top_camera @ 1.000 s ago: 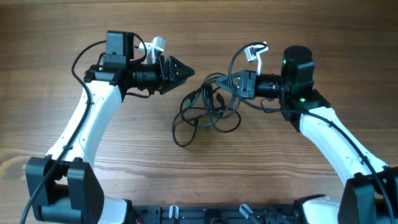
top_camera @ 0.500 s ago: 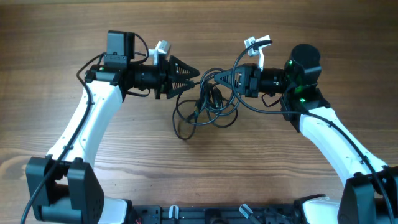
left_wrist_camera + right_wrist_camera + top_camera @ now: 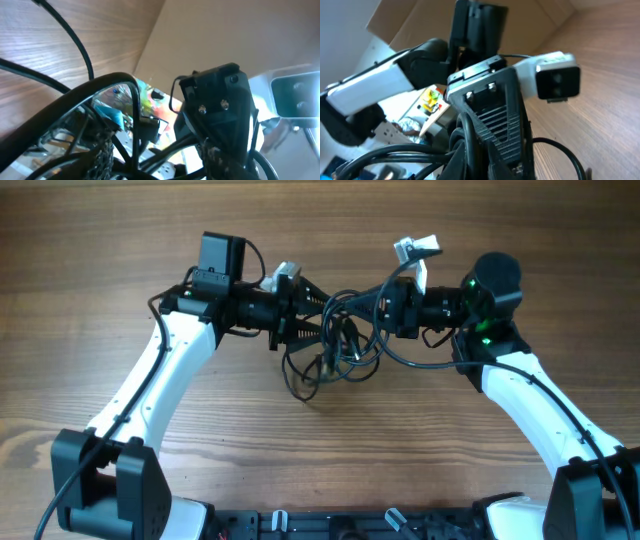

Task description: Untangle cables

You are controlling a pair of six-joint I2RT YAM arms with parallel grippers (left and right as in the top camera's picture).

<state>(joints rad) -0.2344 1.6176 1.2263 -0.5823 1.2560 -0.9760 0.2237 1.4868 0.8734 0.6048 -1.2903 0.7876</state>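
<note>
The right gripper [image 3: 372, 305] has its jaws clenched on the cables [image 3: 335, 355], with thin black strands arching out of its tip towards 9 o'clock. Facing it, the left gripper [image 3: 312, 313] is pushed right in among the same strands. Its jaws are open, and the cords cross in front of its ribbed pads. The two tips sit close together, nose to nose. Below them, towards 6 o'clock, the rest of the cables hang as a loose bunch of loops whose lowest curl hangs above the wooden tabletop [image 3: 100, 260]. The left arm [image 3: 165, 370] comes in from 7 o'clock and the right arm [image 3: 530, 395] from 4 o'clock.
</note>
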